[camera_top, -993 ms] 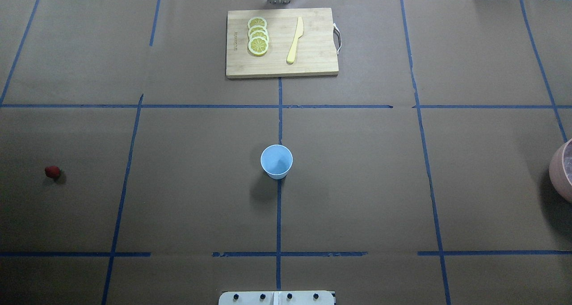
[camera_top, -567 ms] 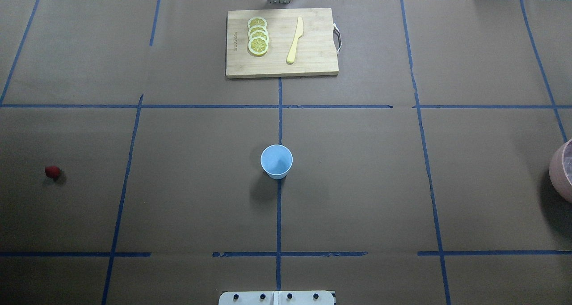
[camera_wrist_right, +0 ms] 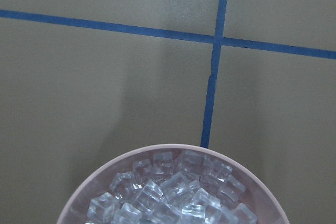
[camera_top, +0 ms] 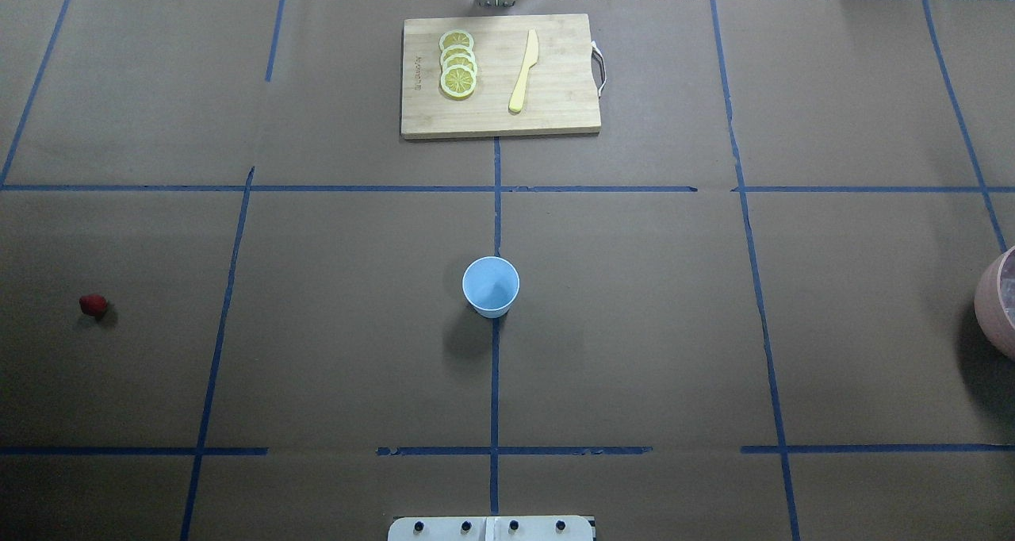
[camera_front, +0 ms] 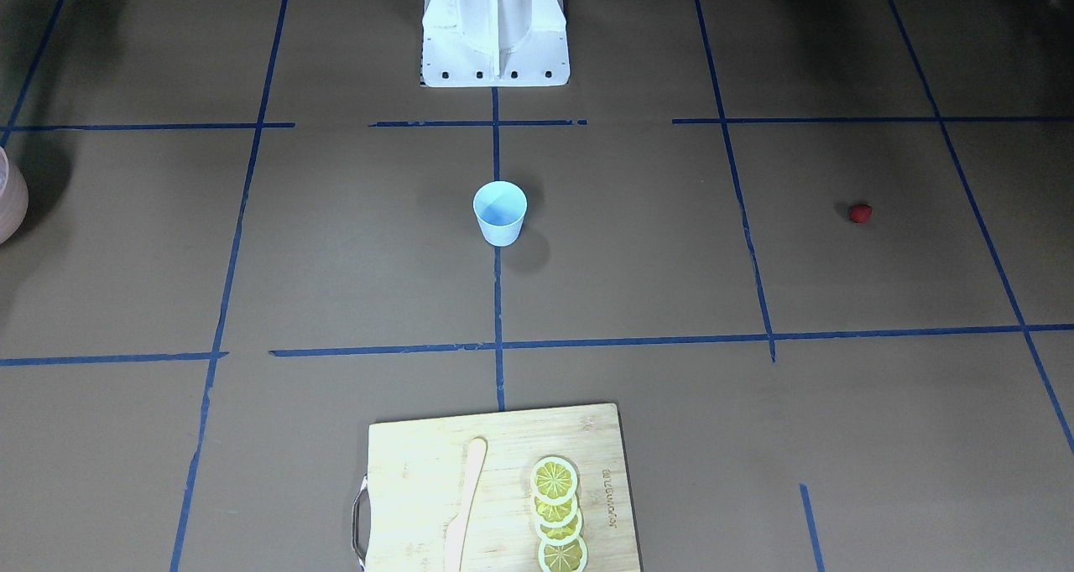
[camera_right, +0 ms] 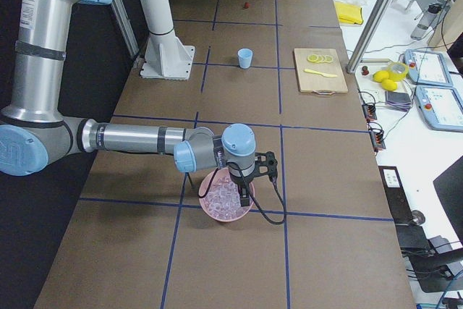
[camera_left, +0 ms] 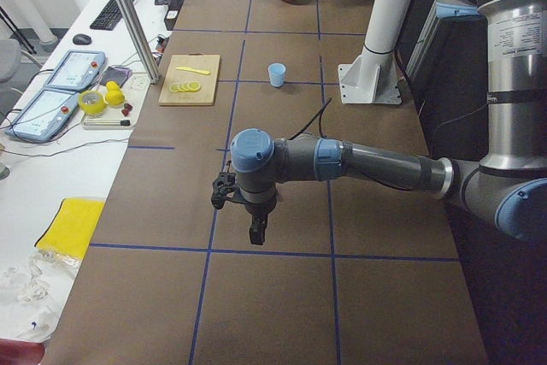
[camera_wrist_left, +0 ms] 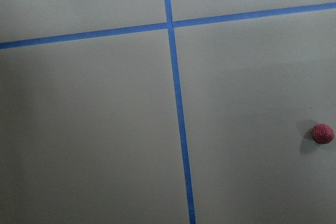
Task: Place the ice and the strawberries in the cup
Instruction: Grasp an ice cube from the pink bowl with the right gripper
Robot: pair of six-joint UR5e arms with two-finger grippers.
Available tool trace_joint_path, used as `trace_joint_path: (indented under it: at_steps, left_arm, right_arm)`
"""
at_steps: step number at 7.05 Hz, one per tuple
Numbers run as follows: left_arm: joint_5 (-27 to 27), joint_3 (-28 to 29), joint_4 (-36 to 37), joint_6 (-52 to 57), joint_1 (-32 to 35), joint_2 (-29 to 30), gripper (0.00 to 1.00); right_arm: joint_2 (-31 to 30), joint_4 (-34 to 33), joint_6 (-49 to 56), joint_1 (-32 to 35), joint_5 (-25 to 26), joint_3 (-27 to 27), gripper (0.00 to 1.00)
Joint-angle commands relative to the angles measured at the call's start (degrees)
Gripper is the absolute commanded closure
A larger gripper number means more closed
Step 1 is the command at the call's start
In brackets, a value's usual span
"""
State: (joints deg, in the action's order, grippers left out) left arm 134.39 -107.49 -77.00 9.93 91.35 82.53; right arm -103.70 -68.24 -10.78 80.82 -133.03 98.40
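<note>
The light-blue cup (camera_top: 491, 285) stands upright mid-table, also in the front view (camera_front: 500, 213). The red strawberry (camera_top: 93, 305) lies far left on the table; it shows at the right edge of the left wrist view (camera_wrist_left: 322, 134). Ice cubes (camera_wrist_right: 168, 192) fill a pink bowl (camera_top: 997, 303) at the table's right edge. My left gripper (camera_left: 258, 232) hangs above the table near the strawberry's end. My right gripper (camera_right: 244, 197) hangs over the bowl (camera_right: 226, 218). I cannot tell whether either gripper is open or shut.
A wooden cutting board (camera_top: 555, 105) at the table's far side carries lemon slices (camera_top: 458, 63) and a yellow knife (camera_top: 524, 71). The robot's white base (camera_front: 495, 27) stands at the near edge. Blue tape lines cross the brown table cover.
</note>
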Motion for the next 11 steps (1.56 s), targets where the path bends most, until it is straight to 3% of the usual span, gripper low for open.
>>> trace_joint_path:
  at_steps: [1,4,7,9,11]
  left_arm:
    - [0.0,0.0,0.0,0.0,-0.1,0.0,0.0]
    - [0.0,0.1,0.0,0.0,-0.2,0.0,0.0]
    - [0.0,0.1,0.0,0.0,-0.2,0.0,0.0]
    - [0.0,0.1,0.0,0.0,-0.3,0.0,0.0]
    - [0.0,0.0,0.0,0.0,-0.3,0.0,0.0]
  right_arm:
    - [-0.6,3.2,-1.3,-3.2,2.9,-1.6,0.01]
    - [-0.6,5.9,-1.3,-5.1,3.2,-3.6,0.04]
    - [-1.1,5.9,-1.1,-6.1,3.3,-3.6,0.21]
    - [-1.1,5.8,-0.9,-6.3,3.7,-3.6,0.45]
    - [-0.8,5.8,-0.9,-6.7,4.3,-3.6,0.46]
